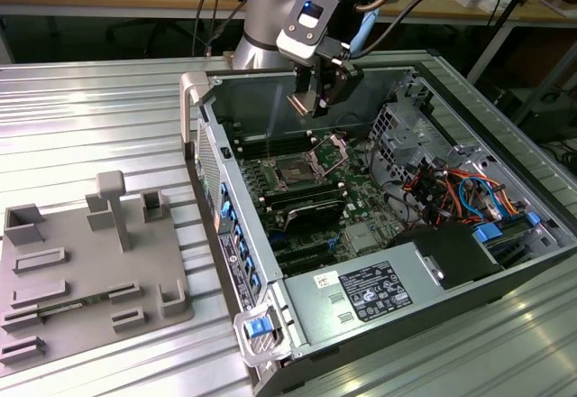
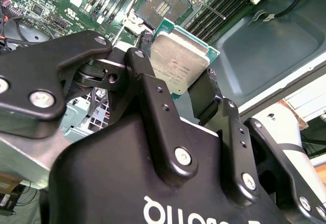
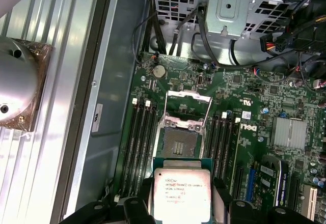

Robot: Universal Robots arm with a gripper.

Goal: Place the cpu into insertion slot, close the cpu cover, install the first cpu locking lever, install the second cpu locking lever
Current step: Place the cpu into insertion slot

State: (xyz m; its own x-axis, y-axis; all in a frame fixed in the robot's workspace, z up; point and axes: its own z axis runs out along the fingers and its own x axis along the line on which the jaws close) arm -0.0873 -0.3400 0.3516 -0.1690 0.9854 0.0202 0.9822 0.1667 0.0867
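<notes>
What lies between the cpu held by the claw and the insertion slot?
Nothing: in the first wrist view the stretch from cpu to insertion slot is bare.

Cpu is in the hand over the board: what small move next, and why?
Probably shift the hand sideways until the cpu sits squarely over the slot, before descending. In the first wrist view the chip appears offset from the empty slot, and the cover stands open.

Cpu — one edge cropped by the picture border in the first wrist view; gripped sides partly hidden behind the fingers.
</notes>
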